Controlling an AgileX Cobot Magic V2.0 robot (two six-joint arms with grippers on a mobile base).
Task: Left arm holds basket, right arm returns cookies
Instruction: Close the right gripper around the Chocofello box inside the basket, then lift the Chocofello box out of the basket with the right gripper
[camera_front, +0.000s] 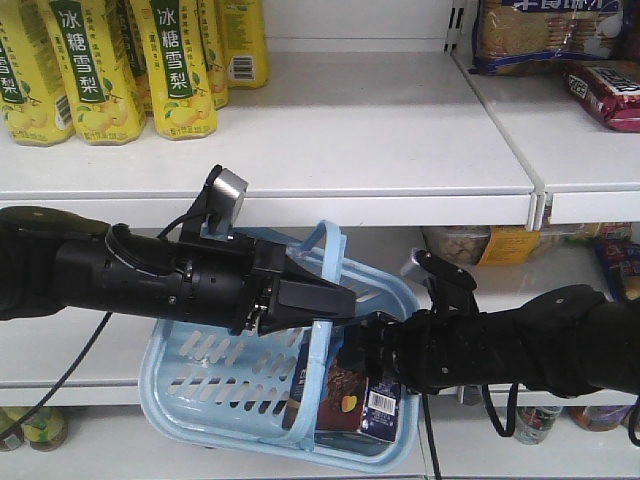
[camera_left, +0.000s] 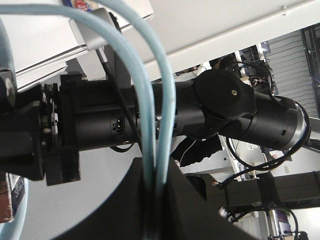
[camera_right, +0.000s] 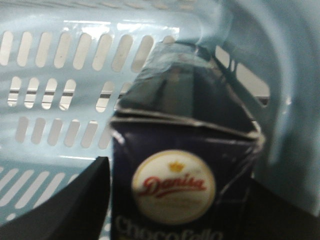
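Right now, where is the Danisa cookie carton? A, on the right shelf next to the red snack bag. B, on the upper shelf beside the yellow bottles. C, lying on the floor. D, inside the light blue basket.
D: the Danisa cookie carton stands inside the light blue basket, and the right wrist view shows the basket's slotted wall directly behind it.
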